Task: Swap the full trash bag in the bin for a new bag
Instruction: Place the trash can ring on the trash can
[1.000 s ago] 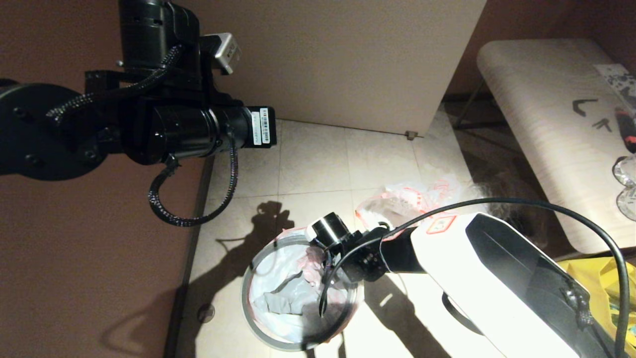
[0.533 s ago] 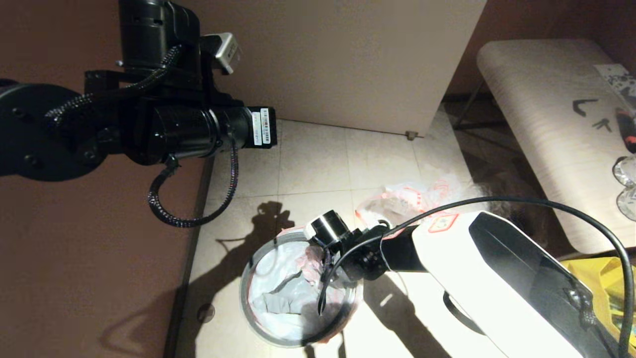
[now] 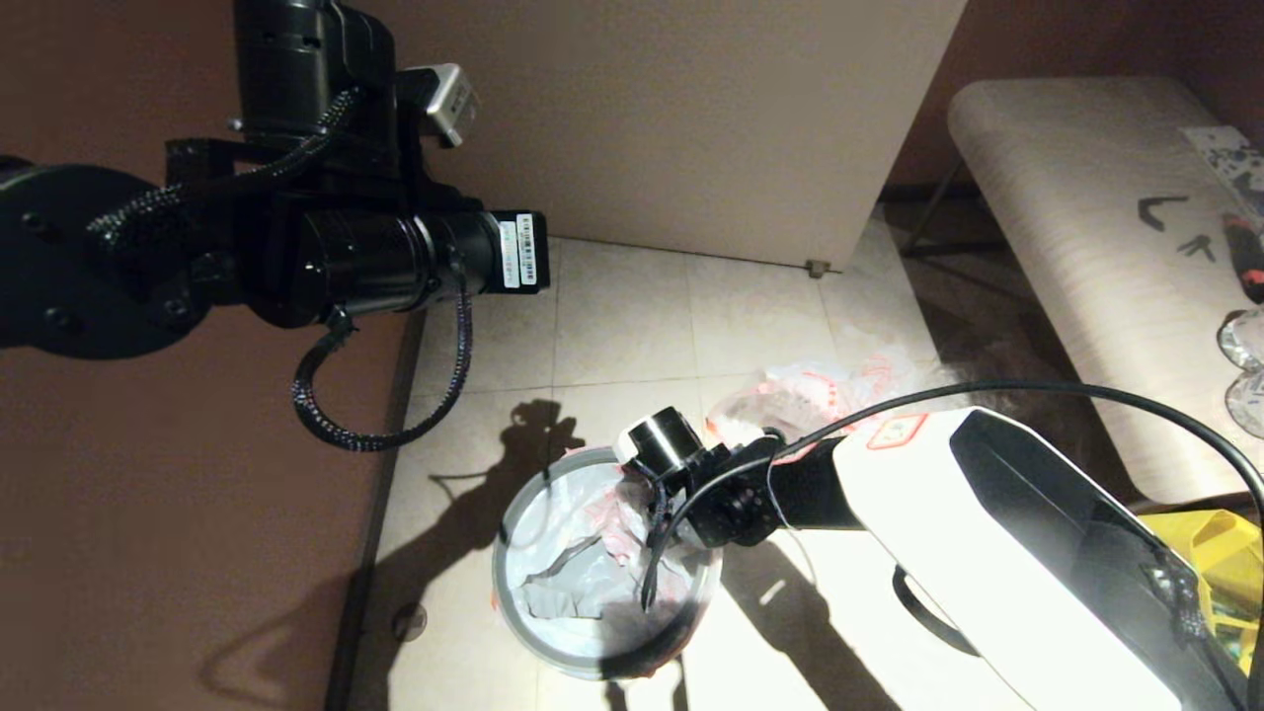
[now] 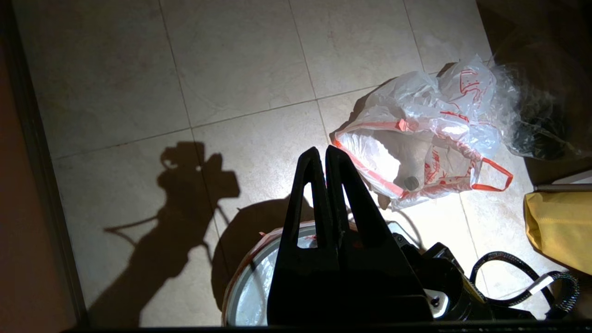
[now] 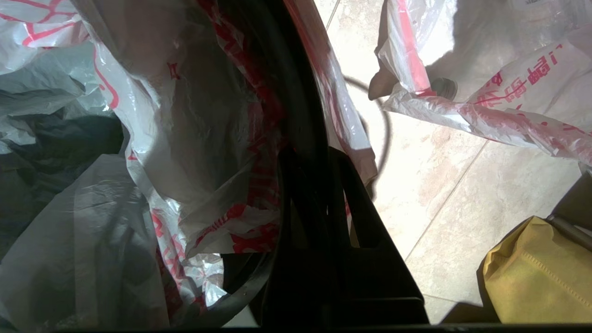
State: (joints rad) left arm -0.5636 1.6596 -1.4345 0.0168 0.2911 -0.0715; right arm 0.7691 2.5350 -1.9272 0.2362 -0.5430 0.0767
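New bag (image 3: pixel 583 553) down in the bin (image 3: pixel 513 622), draped over the grey rim. Right claw (image 5: pixel 307 162) at that rim's right edge, pinched shut on the bag's plastic there. Full trash bag (image 4: pixel 430 148) slumped on the floor tiles just beyond the bin, bottle cap showing. Left claw (image 4: pixel 322 155) parked high above, closed, gripping nothing.

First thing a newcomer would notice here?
The right gripper, shut at the rim of the bin, which is lined with the new bag. Behind it, the full trash bag lies on the floor tiles, and the left gripper is shut above the bin.
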